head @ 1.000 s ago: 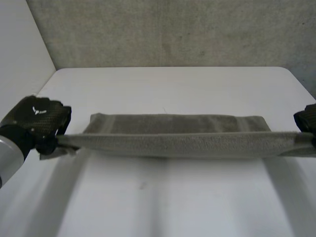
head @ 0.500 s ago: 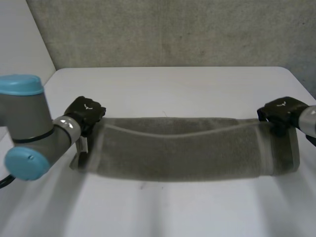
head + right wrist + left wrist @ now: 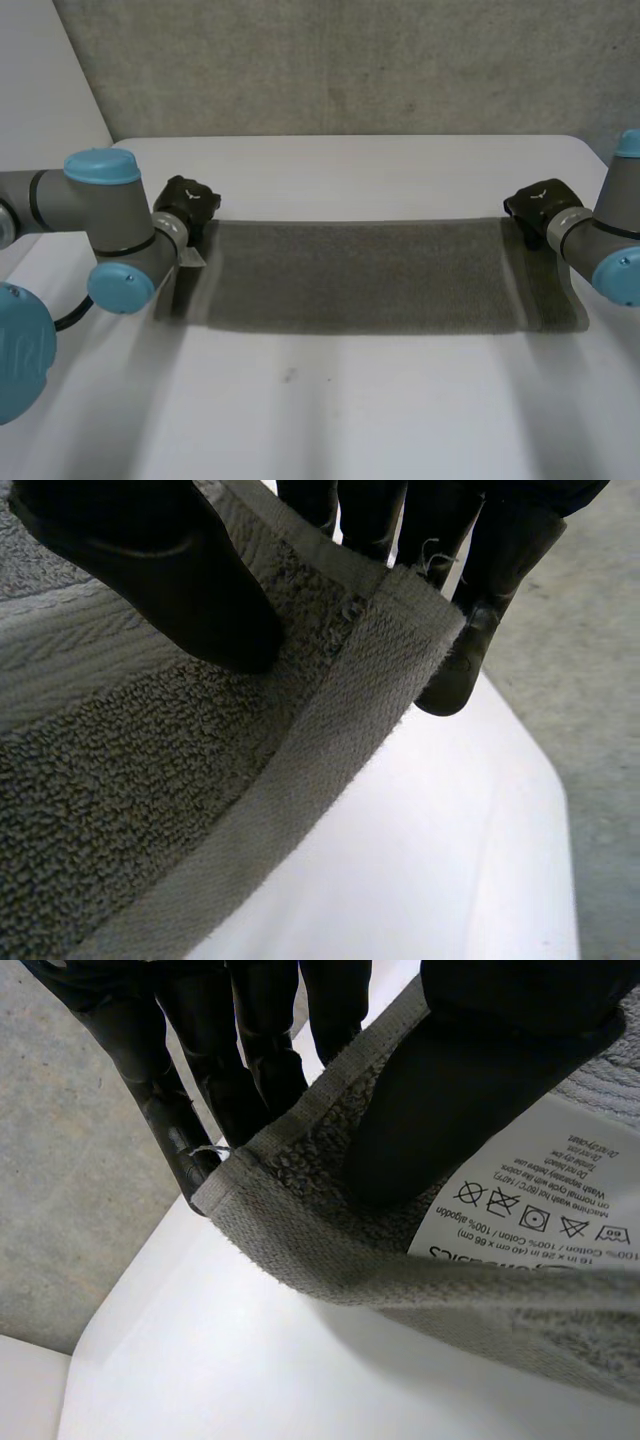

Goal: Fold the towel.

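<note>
The grey towel (image 3: 360,275) lies flat across the middle of the table (image 3: 350,420), doubled into a long band as far as I can judge. The left hand (image 3: 187,205) pinches the towel's far left corner between thumb and fingers, beside the white care label (image 3: 530,1210). The right hand (image 3: 535,207) pinches the far right corner likewise. Best now, I'd say: lower the 2 corners level with the edge beneath, release together, and lift straight up so nothing drags.
</note>
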Tool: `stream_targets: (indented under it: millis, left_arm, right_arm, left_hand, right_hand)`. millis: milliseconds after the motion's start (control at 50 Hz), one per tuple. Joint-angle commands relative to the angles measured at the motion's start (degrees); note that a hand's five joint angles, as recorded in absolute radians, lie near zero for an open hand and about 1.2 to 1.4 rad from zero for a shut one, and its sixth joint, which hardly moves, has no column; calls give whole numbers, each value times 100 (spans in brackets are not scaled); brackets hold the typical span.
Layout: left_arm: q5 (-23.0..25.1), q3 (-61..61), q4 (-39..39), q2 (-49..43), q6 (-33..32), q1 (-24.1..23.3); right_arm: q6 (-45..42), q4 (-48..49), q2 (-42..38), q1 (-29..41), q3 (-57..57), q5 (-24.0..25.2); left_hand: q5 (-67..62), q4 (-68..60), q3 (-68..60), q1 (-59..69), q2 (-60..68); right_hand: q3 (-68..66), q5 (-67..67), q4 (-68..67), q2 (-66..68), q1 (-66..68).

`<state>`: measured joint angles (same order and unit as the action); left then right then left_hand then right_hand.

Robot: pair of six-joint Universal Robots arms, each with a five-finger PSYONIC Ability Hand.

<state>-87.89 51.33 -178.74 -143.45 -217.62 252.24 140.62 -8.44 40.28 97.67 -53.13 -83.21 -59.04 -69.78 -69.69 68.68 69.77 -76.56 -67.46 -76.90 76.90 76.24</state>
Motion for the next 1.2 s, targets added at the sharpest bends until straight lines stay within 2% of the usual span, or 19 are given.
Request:
stream_targets:
  millis: [20, 40, 60, 80, 100, 120, 140, 340, 500, 540, 560, 600, 660, 700, 800, 980, 1200]
  left_arm:
    - [27, -115, -3, -175, -17, -17]
    - [27, -115, 6, -192, -17, -52]
    - [18, -106, 6, -184, -26, -105]
    - [18, -106, 6, -183, -26, -105]
    - [1, -89, 6, -140, -34, -175]
    - [0, -89, 6, -140, -35, -176]
    - [-26, -71, 6, -96, -35, -237]
    - [-316, 210, -3, 801, 115, -299]
    - [-272, 1160, -12, 1759, 607, -290]
    - [-237, 1702, -21, 2100, 843, -290]
    - [-237, 1704, -21, 2102, 844, -290]
    - [-211, 2247, -21, 2417, 1063, -281]
    - [-175, 2522, -38, 2559, 1170, -281]
    - [8, 3012, -56, 2786, 1327, -281]
    - [290, 3610, -108, 3024, 1529, -281]
    - [370, 4042, -451, 3130, 1688, -290]
    - [370, 4060, -478, 3139, 1697, -255]
  right_arm:
    - [-8, 229, -73, 16, 75, -99]
    - [18, 229, -99, 33, 118, -107]
    - [79, 237, -82, 86, 136, -108]
    - [79, 237, -82, 86, 136, -108]
    - [166, 264, -47, 112, 154, -116]
    - [167, 264, -47, 112, 154, -116]
    - [280, 299, 32, 121, 171, -116]
    - [739, 352, 1131, 130, -145, -55]
    - [774, 466, 2151, 60, -1621, 33]
    - [756, 527, 2483, 51, -2321, 243]
    - [756, 527, 2484, 51, -2324, 244]
    - [747, 536, 2686, -106, -2919, 550]
    - [747, 527, 2739, -274, -3195, 719]
    - [704, 536, 2801, -572, -3658, 990]
    - [668, 606, 2740, -731, -4055, 1210]
    - [502, 1519, 2274, -749, -4249, 1132]
    - [71, 1661, 1852, -916, -4144, 1070]
  left_hand:
    - [-1096, -1022, -1031, 1132, 1023]
    - [-1096, -1022, -1031, 1132, 1023]
    - [1416, 1491, 1481, -1380, -1489]
    - [1441, 1516, 1506, -1406, -1514]
    - [4888, 4963, 4954, -4853, -4961]
    - [4923, 4998, 4988, -4887, -4996]
    - [5904, 5978, 5969, -5868, -5977]
    - [5904, 5978, 5969, -5868, -5977]
    - [5904, 5978, 5969, -5868, -5977]
    - [5899, 5974, 5964, -5864, -5972]
    - [5899, 5974, 5964, -5863, -5972]
    - [5899, 5974, 5964, -5863, -5972]
    - [5904, 5978, 5969, -5868, -5977]
    - [5899, 5974, 5964, -5863, -5972]
    - [5899, 5974, 5964, -5863, -5972]
    - [5882, 5957, 5947, -5847, -5955]
    - [5865, 5940, 5930, -5830, -5938]
  right_hand:
    - [-283, -192, -249, 248, 315]
    - [3697, 3788, 3731, -3732, -3665]
    - [6656, 6746, 6690, -6690, -6624]
    - [6656, 6746, 6690, -6690, -6624]
    - [6656, 6746, 6690, -6690, -6624]
    - [6656, 6746, 6690, -6690, -6624]
    - [6656, 6746, 6690, -6690, -6624]
    - [6656, 6746, 6690, -6690, -6624]
    - [6656, 6746, 6690, -6690, -6624]
    - [6656, 6746, 6690, -6690, -6624]
    - [6656, 6746, 6690, -6690, -6624]
    - [6656, 6746, 6690, -6690, -6624]
    - [6656, 6746, 6690, -6690, -6624]
    - [6481, 6571, 6515, -6515, -6449]
    - [6446, 6536, 6480, -6480, -6414]
    - [5355, 5445, 5389, -5389, -5323]
    - [3502, 3592, 3536, -3536, -3470]
